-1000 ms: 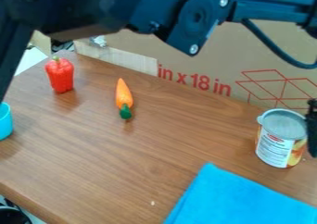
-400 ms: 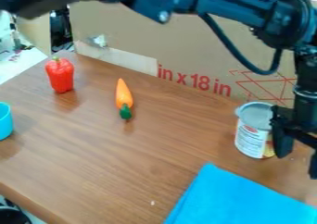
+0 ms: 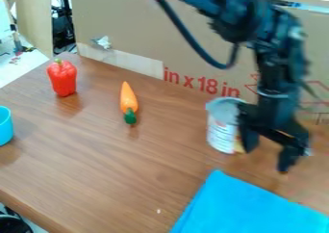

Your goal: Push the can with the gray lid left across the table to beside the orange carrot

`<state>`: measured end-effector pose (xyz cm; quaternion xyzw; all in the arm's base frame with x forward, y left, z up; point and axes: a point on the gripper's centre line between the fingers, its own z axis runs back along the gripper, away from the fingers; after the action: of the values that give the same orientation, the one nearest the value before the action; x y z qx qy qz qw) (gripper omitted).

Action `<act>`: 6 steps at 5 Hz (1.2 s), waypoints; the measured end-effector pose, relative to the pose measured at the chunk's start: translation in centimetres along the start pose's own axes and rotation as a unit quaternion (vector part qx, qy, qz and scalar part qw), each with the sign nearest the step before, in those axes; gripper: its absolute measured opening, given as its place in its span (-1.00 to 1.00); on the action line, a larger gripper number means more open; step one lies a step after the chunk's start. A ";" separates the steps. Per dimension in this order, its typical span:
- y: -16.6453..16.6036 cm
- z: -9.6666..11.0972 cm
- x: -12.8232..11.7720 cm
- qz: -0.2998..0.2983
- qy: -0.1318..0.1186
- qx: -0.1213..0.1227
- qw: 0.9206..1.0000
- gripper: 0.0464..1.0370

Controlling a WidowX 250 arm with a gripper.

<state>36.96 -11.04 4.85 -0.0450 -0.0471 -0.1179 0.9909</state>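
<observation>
The black gripper (image 3: 269, 152) hangs low over the right side of the table, its two fingers spread apart with nothing seen between them. Its left finger is against or just in front of the right side of a can (image 3: 221, 128), covering part of it. The can stands upright, with a grey lid and a white label. In front of the gripper lies a folded bright blue cloth (image 3: 247, 205).
An orange carrot (image 3: 128, 99) with a green top lies left of centre. A red bell pepper (image 3: 62, 78) stands at the back left. A light blue cup (image 3: 5, 126) is at the left edge. A cardboard box (image 3: 193, 44) stands behind the table.
The gripper has come in from the right edge and moved left. The can has slid left along with it, away from the right edge. Carrot, pepper and cloth have stayed put.
</observation>
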 end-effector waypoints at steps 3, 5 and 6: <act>6.2 2.0 -1.5 0.063 -0.017 -0.006 0.998 0.93; 5.1 2.5 -1.4 0.053 -0.038 -0.036 0.997 0.93; 4.5 5.5 -2.7 0.033 -0.022 -0.021 0.999 0.93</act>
<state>34.99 -5.48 9.68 -0.0696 -0.0653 -0.0852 0.9918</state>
